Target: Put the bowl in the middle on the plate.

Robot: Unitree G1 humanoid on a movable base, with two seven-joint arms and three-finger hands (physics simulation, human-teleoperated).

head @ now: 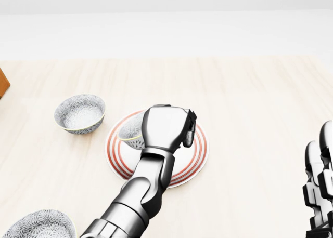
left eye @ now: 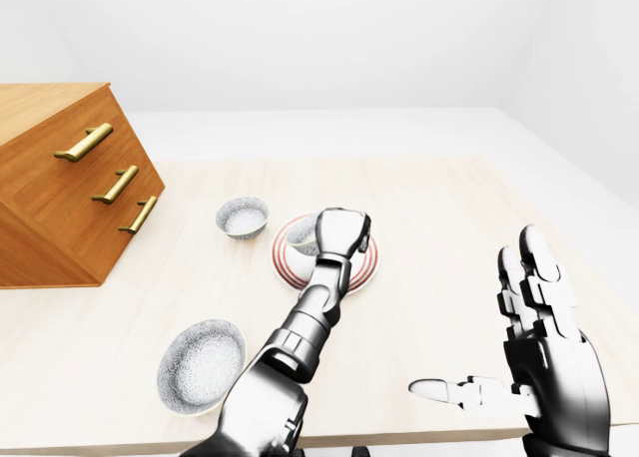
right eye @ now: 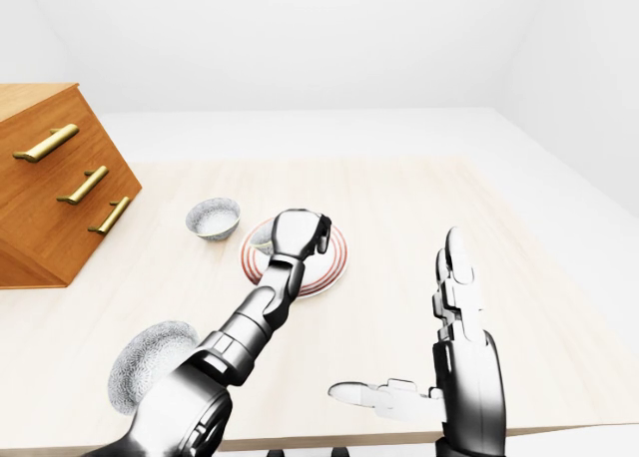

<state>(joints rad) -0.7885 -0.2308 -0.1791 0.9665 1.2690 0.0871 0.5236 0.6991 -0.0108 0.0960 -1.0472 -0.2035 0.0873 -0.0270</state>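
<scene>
A white plate with red rings [head: 200, 147] lies on the pale wooden table. My left hand [head: 169, 128] hangs over the plate's middle, fingers shut on a small grey patterned bowl [head: 130, 130]. That bowl is tilted and sits over the left part of the plate, mostly hidden by the hand; whether it touches the plate I cannot tell. A second patterned bowl [head: 79, 113] stands on the table left of the plate. A third one [head: 39, 225] shows at the bottom left of the head view. My right hand [left eye: 539, 322] is held up at the right, open and holding nothing.
A wooden drawer cabinet with brass handles [left eye: 60, 178] stands at the left of the table. The table's near edge [left eye: 419, 439] runs along the bottom of the eye views, and a white wall rises past its far edge.
</scene>
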